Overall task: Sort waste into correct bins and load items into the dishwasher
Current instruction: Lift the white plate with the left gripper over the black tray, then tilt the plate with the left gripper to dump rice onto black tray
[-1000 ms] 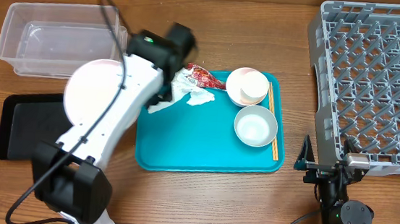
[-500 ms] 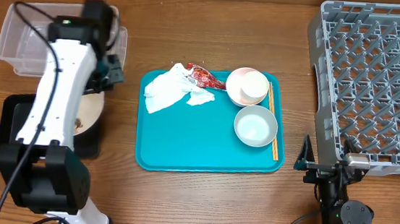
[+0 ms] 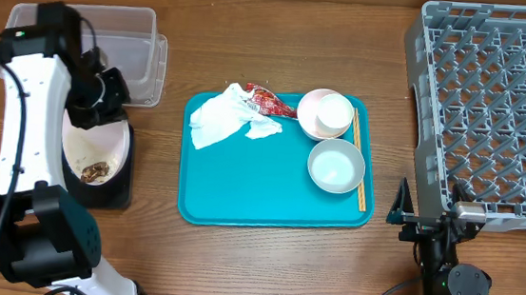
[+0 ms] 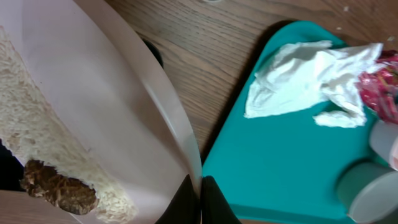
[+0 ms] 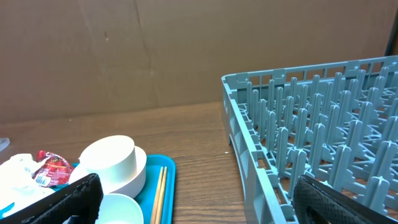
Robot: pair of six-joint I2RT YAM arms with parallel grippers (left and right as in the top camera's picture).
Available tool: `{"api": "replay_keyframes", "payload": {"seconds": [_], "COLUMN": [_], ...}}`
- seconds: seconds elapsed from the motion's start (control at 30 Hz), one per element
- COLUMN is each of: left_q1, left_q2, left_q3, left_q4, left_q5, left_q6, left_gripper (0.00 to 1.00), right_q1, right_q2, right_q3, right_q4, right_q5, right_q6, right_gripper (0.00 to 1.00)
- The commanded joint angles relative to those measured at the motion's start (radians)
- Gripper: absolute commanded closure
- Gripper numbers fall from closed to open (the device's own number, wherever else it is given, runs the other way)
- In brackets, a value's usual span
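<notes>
Tipping step of the waste sort, entries as follows

- Left gripper (image 4: 200, 190): jaws pinched together on the rim of the white plate (image 4: 106, 99). It holds the plate steeply tilted over the black tray (image 3: 118, 192) at the near left, seemingly so the leftovers slide off instead of being picked up
- Brown food scrap (image 4: 59, 186): at the plate's low edge, with rice grains (image 4: 34, 134) banked beside it. Both appear to be on the plate, not yet in the tray
- Clear tub (image 3: 138, 51): far left, just beyond the black tray, apparently holding no waste
- Teal serving tray (image 3: 269, 191): centre. It carries the crumpled napkin (image 3: 218, 120) touching the red wrapper (image 3: 269, 100) at its far left corner
- White bowls (image 3: 325, 113): stacked at the tray's far right, with the grey-blue bowl (image 3: 336, 165) nearer and the chopsticks (image 3: 359, 161) along the right edge. All await loading
- Dish rack (image 3: 495, 111): right side, nothing loaded
- Right gripper (image 5: 208, 199): fingers spread wide, holding nothing, low beside the rack's near corner and likely parked clear of the left arm's work
</notes>
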Motion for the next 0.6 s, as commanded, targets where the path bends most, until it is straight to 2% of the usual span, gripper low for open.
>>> {"api": "replay_keyframes", "payload": {"seconds": [0.0, 0.57], "left_q1": [0.048, 0.303], "left_q2": [-0.019, -0.019], "left_q3": [0.024, -0.032], "left_q4": [-0.01, -0.023], "left_q5": [0.122, 0.499], "left_q6": [0.054, 0.24], "left_gripper": [0.96, 0.96], "right_q1": [-0.006, -0.006], "right_q2": [-0.01, -0.01], "right_q3": [-0.01, -0.01], "right_q4": [0.006, 0.006], "right_q5": [-0.006, -0.006], "right_q6": [-0.007, -0.007], "right_gripper": [0.0, 0.0]}}
